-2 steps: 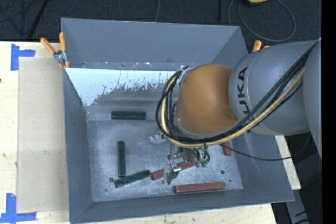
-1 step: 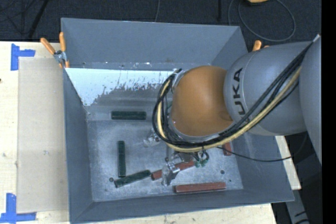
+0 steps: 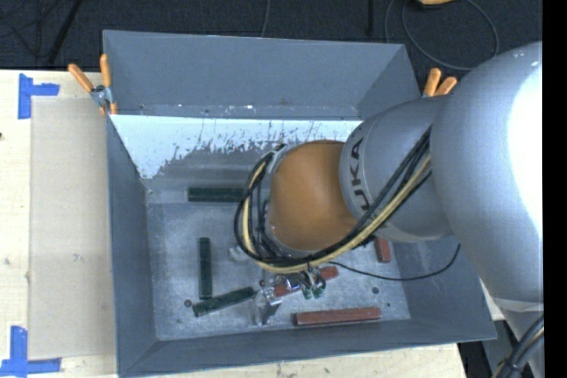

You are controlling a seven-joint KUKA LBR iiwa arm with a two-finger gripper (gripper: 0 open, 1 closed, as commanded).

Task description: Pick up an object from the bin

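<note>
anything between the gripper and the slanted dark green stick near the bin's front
Nothing visible: the gripper is at the near end of the dark green stick; the red-brown bar lies on its other side.

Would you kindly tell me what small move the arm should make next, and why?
Probably a slight shift toward the view's left, over the nearest dark green stick: the hand hangs by that stick's right end, with a reddish-brown bar close beside it.

Silver arm (image 3: 496, 181), orange cover (image 3: 306, 195) (black-yellow cables (image 3: 252, 226))
</note>
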